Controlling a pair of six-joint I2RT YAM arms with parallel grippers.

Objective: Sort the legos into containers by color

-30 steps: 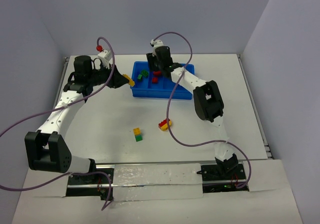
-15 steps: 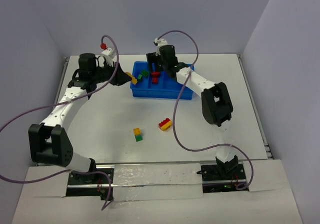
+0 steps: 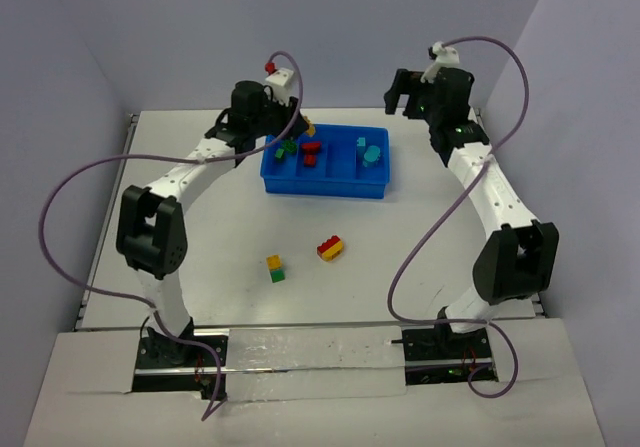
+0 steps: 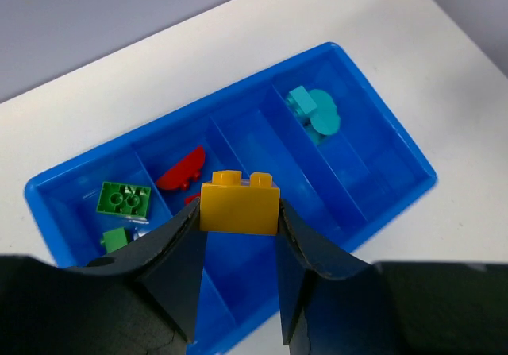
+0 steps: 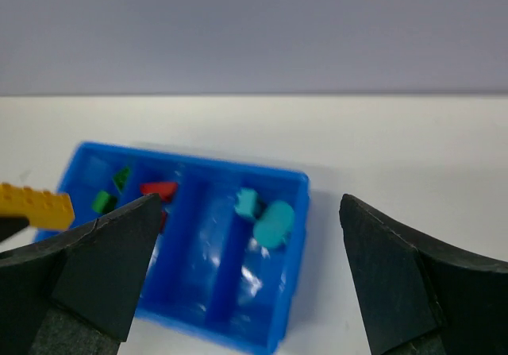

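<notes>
The blue tray (image 3: 325,183) holds the containers side by side. They hold green legos (image 3: 286,148), red ones (image 3: 311,152) and teal ones (image 3: 370,152). My left gripper (image 3: 303,127) is shut on a yellow lego (image 4: 239,204) and hovers over the tray's red and bare compartments (image 4: 262,144). My right gripper (image 3: 398,92) stands open and empty, raised behind the tray's right end. In its view the teal pieces (image 5: 266,216) lie below between its fingers. A yellow-green pair (image 3: 274,267) and a red-yellow pair (image 3: 329,248) lie on the table nearer the bases.
Walls close in the white table at the back and on both sides. Purple cables loop from both arms above the table. The two loose pairs lie about midway between the tray and the arm bases.
My left gripper has carried the yellow lego rightward from beside the tray's left end to over the tray. My right gripper has opened wide and pulled up and away to the back right.
</notes>
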